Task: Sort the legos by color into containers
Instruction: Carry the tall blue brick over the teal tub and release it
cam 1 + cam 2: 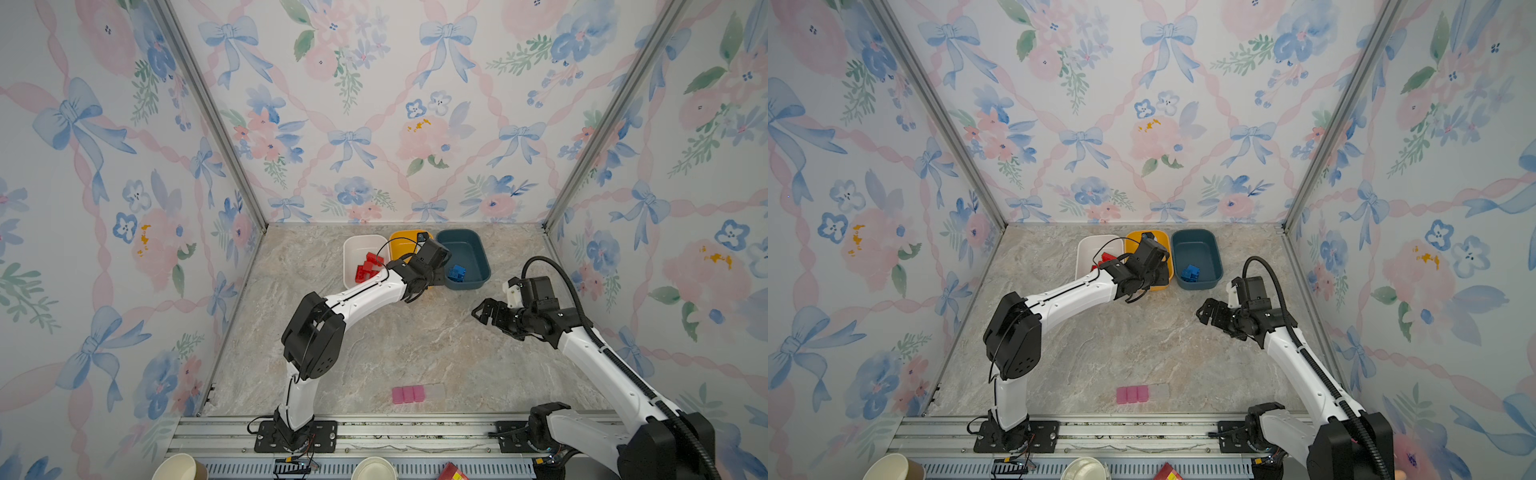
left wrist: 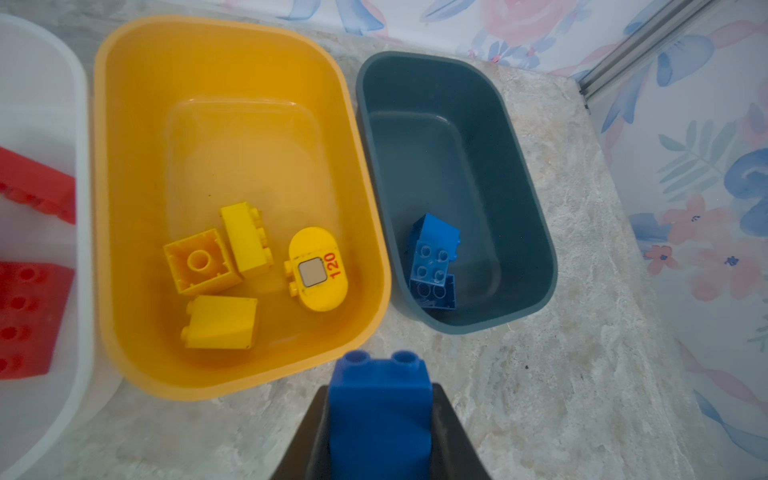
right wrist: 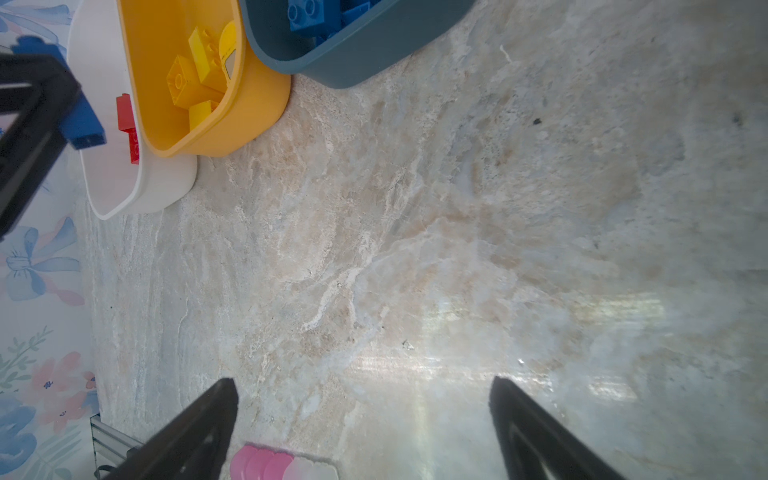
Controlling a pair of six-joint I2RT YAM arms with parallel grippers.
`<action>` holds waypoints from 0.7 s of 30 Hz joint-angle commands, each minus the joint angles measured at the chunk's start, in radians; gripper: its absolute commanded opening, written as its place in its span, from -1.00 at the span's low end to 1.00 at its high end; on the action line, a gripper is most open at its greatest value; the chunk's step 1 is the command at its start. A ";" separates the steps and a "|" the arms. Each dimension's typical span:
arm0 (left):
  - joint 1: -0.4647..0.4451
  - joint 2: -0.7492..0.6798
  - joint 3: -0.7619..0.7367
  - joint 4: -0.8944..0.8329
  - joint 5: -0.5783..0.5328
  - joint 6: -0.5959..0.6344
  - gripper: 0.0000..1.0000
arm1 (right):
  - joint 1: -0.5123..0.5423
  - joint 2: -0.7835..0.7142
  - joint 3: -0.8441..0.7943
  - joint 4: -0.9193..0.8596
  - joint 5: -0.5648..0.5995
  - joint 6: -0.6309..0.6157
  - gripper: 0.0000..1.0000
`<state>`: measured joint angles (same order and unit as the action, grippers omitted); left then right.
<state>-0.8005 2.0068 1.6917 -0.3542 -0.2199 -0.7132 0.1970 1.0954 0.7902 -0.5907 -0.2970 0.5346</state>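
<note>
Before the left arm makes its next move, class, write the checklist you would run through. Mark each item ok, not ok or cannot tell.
1. Grip: the left gripper is shut on the blue brick: ok.
2. Position: the blue brick is above the teal tub: not ok. It hangs short of it, by the near corner of the yellow tub.
3. The teal tub holds only blue bricks: ok.
4. The yellow tub holds only yellow bricks: ok.
5. The right gripper is open, empty and away from the tubs: ok.
</note>
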 commanded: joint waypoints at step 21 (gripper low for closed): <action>-0.013 0.509 0.626 0.013 0.122 0.186 -0.81 | -0.016 -0.071 0.003 -0.083 0.039 0.002 0.94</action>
<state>-0.8112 2.4798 2.2635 -0.3386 -0.1177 -0.5720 0.1894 1.0359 0.7887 -0.6411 -0.2756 0.5354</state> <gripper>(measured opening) 0.304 0.971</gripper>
